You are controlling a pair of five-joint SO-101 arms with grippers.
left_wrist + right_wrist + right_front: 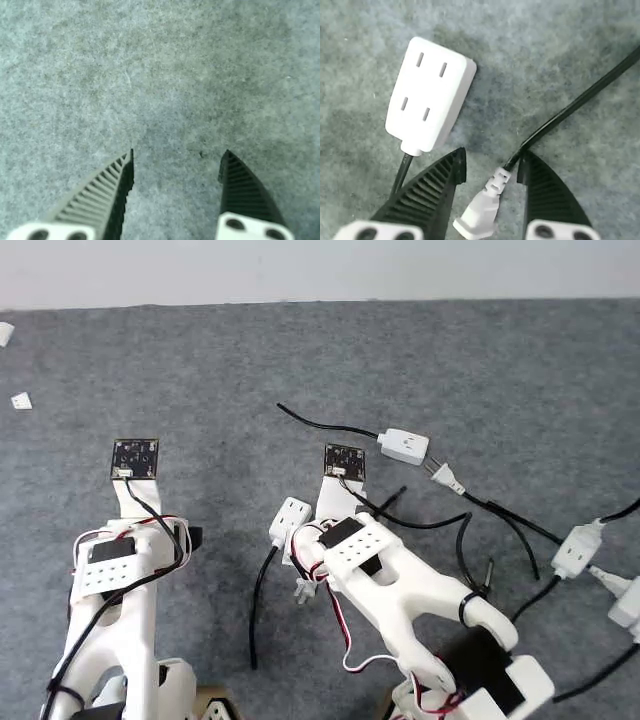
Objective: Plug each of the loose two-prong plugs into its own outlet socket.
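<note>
A white outlet socket [430,95] with two pairs of slots lies flat on the grey carpet just beyond my right gripper [492,152]. That gripper is open, and a white two-prong plug [477,215] on a black cable [570,105] lies between its fingers. From above, the same socket [291,515] and plug [303,590] sit at the left side of the right arm [380,570]. A second socket [405,445] and a loose plug [447,477] lie farther back. My left gripper [179,151] is open over bare carpet.
Two more white sockets [575,550] [625,602] with black cables lie at the right edge. Black cables loop across the carpet right of the right arm. Small white scraps [20,400] lie at the far left. The left arm [120,580] stands over bare carpet.
</note>
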